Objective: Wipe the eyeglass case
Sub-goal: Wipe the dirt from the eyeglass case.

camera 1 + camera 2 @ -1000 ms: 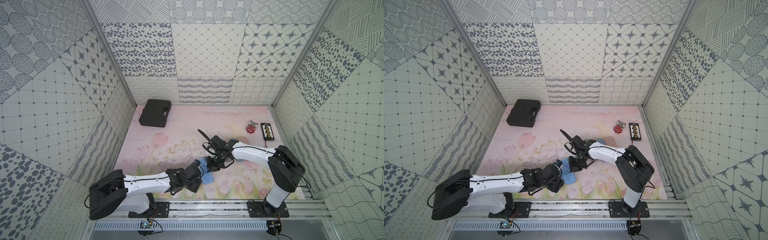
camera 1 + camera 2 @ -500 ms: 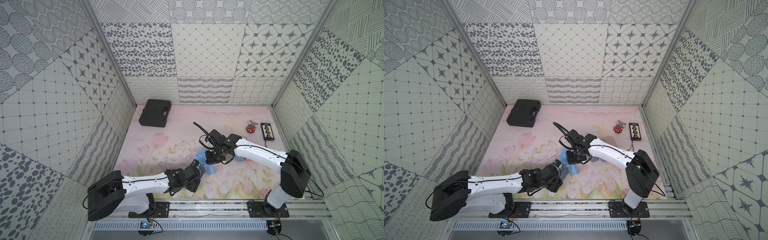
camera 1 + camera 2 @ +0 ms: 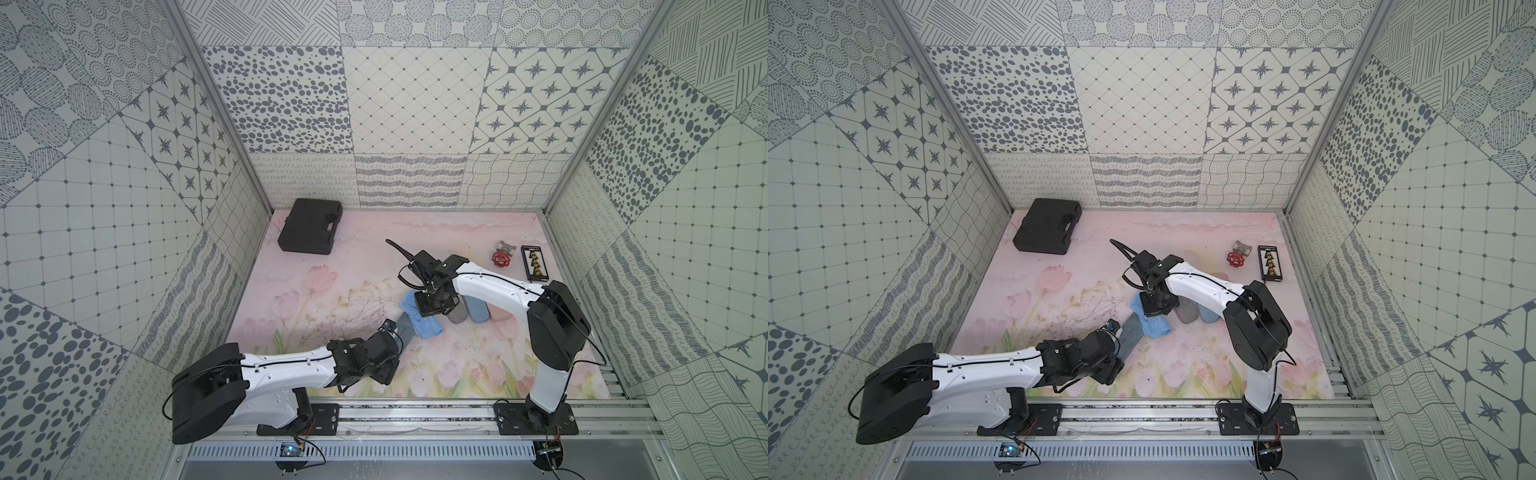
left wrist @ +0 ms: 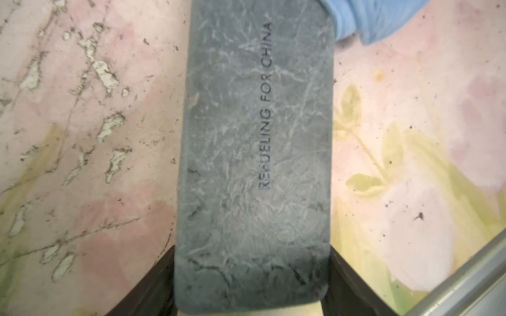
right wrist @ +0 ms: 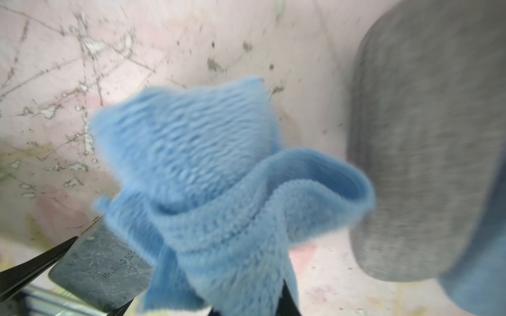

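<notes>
The eyeglass case (image 4: 254, 142) is a flat dark grey slab with printed lettering. My left gripper (image 4: 252, 276) is shut on its near end, one black finger (image 4: 161, 276) on each long side. In both top views the case (image 3: 404, 329) (image 3: 1128, 332) sticks out diagonally from the left gripper (image 3: 394, 334) toward the middle of the mat. My right gripper (image 3: 432, 308) (image 5: 246, 309) is shut on a bunched blue cloth (image 5: 219, 191). The cloth (image 3: 420, 321) (image 3: 1150, 321) drapes over the case's far end and hides it.
A grey fabric case (image 3: 457, 314) and a blue-grey one (image 3: 477, 309) lie just right of the cloth, under the right arm. A black tool box (image 3: 309, 226) sits at the back left; a red valve wheel (image 3: 500, 259) and a black terminal strip (image 3: 535, 262) at the back right.
My right gripper has dragged the blue cloth a little along the case, away from the left gripper, and its elbow has swung. The left gripper has kept its hold nearly still.
</notes>
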